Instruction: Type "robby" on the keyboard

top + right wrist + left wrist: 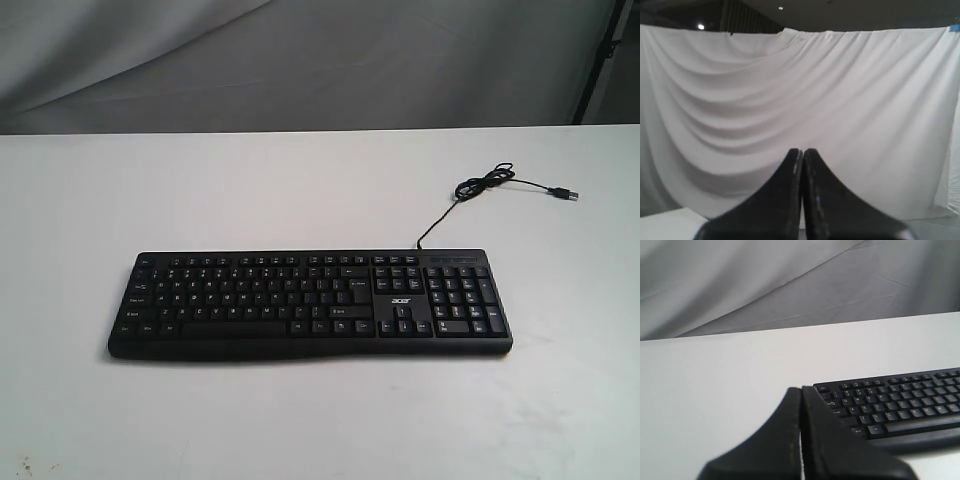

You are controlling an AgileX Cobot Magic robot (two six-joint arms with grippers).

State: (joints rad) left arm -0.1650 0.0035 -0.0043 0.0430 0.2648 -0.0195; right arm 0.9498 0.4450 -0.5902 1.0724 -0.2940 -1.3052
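Note:
The black full-size keyboard lies flat on the white table, number pad and white "acer" logo toward the right; its thin black cable curls off behind it. Neither arm shows in the exterior view. In the left wrist view my left gripper is shut with nothing in it, its tips pressed together above the table just off the keyboard's Esc corner. My right gripper is also shut and empty, pointing at the white backdrop cloth with no keyboard in its view.
The cable ends in a USB plug lying loose at the table's back right. A grey cloth backdrop hangs behind the table. A small corner of the table shows in the right wrist view.

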